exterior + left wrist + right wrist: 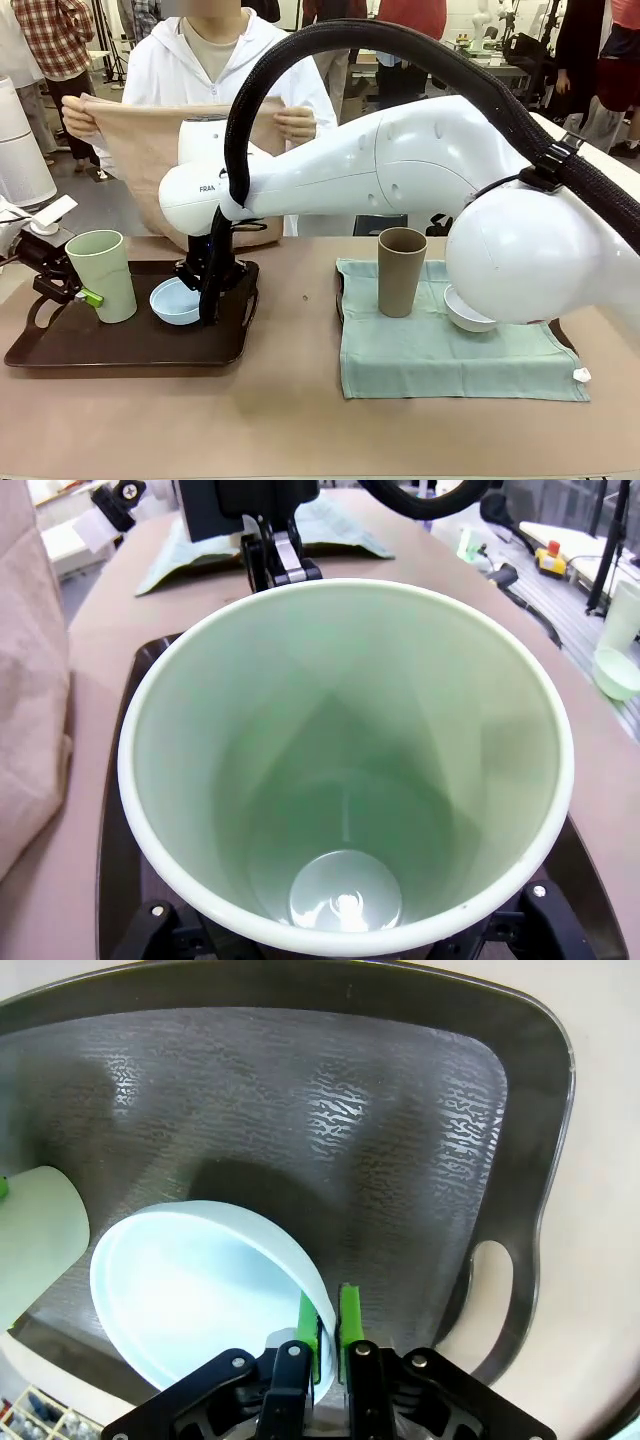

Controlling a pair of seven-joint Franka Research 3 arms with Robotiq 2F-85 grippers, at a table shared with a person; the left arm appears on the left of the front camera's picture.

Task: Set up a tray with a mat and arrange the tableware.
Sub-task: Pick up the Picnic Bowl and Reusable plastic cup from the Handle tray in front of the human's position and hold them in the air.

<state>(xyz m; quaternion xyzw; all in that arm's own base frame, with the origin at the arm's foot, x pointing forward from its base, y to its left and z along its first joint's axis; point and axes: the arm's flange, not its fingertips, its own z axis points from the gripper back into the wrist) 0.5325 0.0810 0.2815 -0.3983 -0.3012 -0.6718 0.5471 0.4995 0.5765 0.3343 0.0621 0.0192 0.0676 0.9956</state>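
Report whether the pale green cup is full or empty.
Empty: the left wrist view looks into the pale green cup and shows its bare, shiny bottom.

Front cam is fixed on my side and looks across the table (300, 420) at the person (170, 70), mid-range. Left wrist cam points down at a slant into the pale green cup (340, 780), very close. Right wrist cam looks down on the tray (400, 1110), close over the light blue bowl (190, 1280). I see tray and cup in all three.

Tan table (300, 420), dark tray (120, 345) left, green mat (450, 360) right
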